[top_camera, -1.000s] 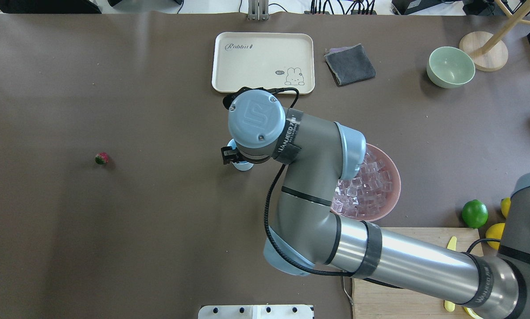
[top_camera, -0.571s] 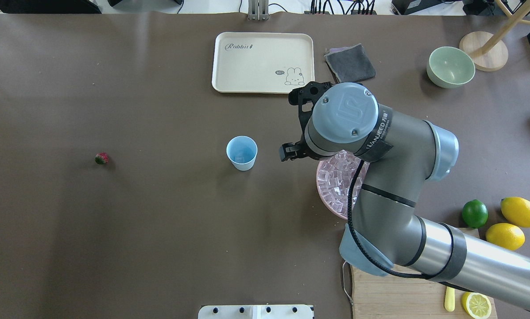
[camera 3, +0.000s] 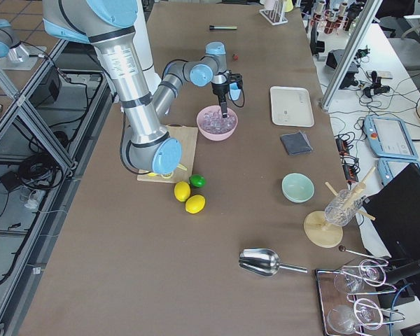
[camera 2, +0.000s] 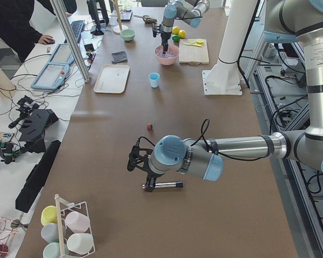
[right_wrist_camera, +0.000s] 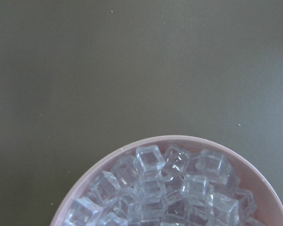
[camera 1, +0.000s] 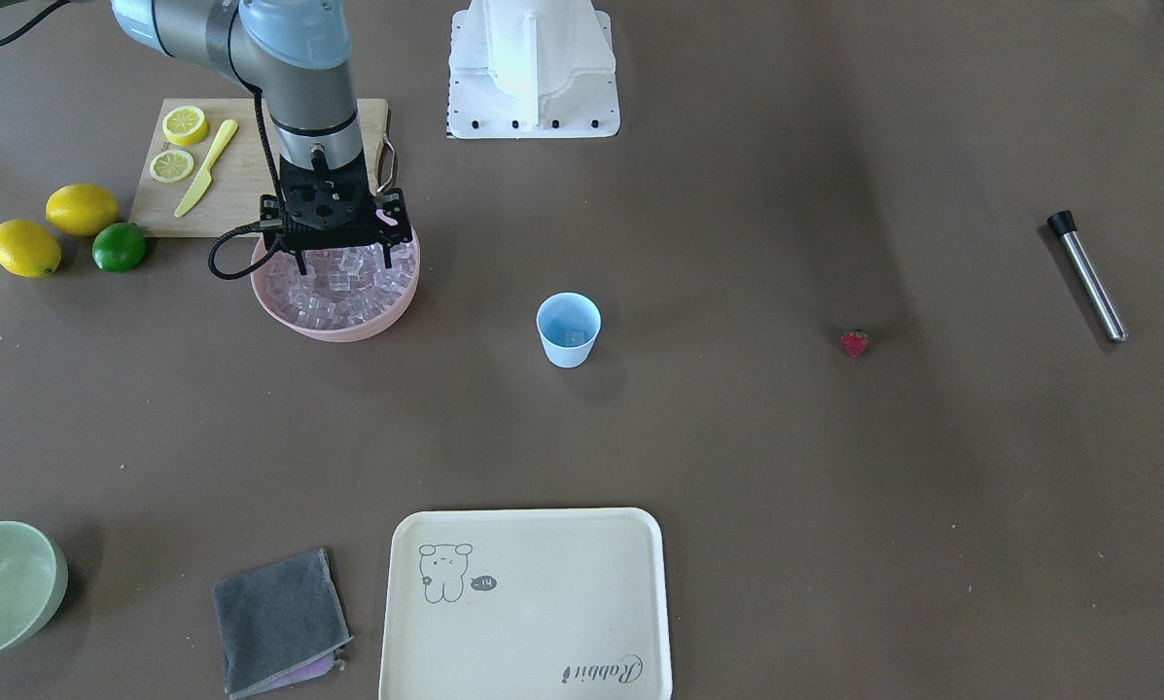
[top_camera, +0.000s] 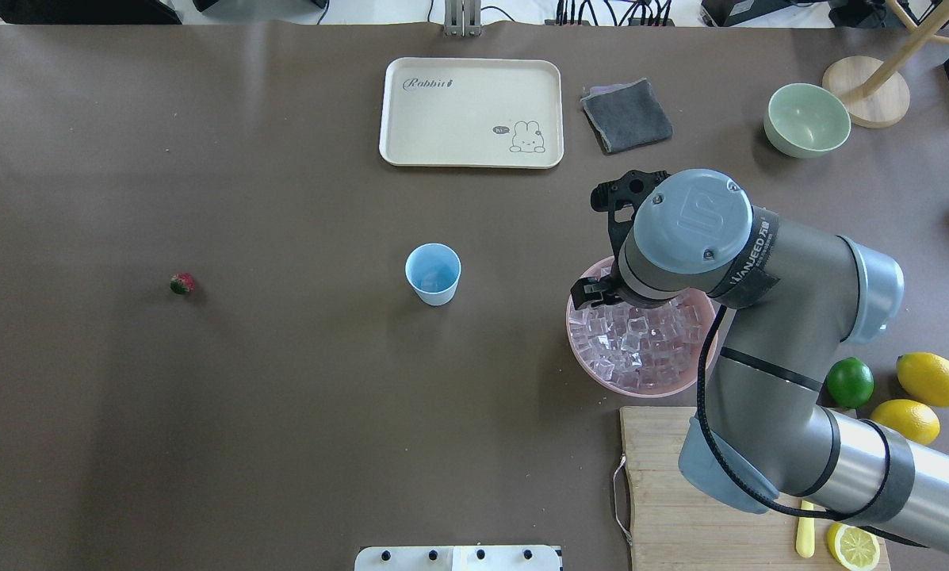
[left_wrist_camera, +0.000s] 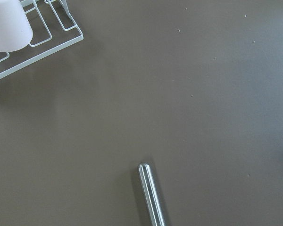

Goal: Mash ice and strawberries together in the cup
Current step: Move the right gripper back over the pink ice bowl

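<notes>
Brown table (camera 1: 737, 437): right gripper (camera 1: 344, 264) (jaws spread) hangs over the ice (camera 1: 338, 297), cup (camera 1: 569, 331) well apart.

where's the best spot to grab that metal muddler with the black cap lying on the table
Take the muddler at mid-shaft, coming straight down from above and closing across its width. It lies flat on the bare table as a thin, smooth rod, so only its top side is open to approach. A grip near the middle, below the black cap, should keep it from tipping as it lifts.
</notes>
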You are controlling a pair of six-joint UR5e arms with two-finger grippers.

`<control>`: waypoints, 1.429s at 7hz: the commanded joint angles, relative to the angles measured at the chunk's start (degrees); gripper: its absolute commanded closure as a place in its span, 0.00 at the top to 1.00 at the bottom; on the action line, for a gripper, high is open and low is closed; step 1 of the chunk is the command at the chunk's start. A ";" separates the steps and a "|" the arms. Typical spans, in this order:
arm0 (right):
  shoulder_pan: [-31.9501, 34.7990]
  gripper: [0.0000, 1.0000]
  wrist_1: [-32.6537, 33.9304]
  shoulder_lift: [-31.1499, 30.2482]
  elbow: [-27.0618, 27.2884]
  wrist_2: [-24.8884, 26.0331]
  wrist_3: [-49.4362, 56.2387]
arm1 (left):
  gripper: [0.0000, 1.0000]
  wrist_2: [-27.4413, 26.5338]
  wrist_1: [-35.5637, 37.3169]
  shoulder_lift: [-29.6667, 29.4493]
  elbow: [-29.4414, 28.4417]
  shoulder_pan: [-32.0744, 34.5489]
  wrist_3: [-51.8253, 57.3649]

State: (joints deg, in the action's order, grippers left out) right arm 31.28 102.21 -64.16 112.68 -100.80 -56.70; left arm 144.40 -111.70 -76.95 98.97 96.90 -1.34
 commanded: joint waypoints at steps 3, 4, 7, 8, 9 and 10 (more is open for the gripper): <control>-2.01 0.98 0.01 -1.94 -0.80 -2.03 -2.88 | 0.99 0.00 -0.18 -0.05 0.95 0.13 0.02; -3.23 0.97 -0.08 -1.85 -1.67 -2.03 -2.71 | 0.99 0.00 -0.10 0.13 1.31 0.13 0.02; -3.60 0.79 -0.16 -1.94 -2.20 -2.21 -2.27 | 0.99 -0.18 -0.27 0.05 1.40 1.00 0.02; -3.51 0.67 -0.17 -1.76 -2.20 -2.21 -2.18 | 0.99 -0.18 -0.27 -0.13 1.48 1.79 0.02; -2.99 0.58 -0.08 -1.76 -1.94 -2.82 -2.10 | 0.99 -0.26 -0.27 -0.13 1.57 1.80 0.02; -2.29 0.57 -0.16 -1.85 -1.94 -5.09 -1.92 | 0.99 -0.26 -0.27 -0.13 1.57 1.80 0.02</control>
State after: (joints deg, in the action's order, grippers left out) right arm 28.29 102.08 -65.98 110.66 -103.96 -58.80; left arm 144.17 -111.97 -77.05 100.49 98.57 -1.32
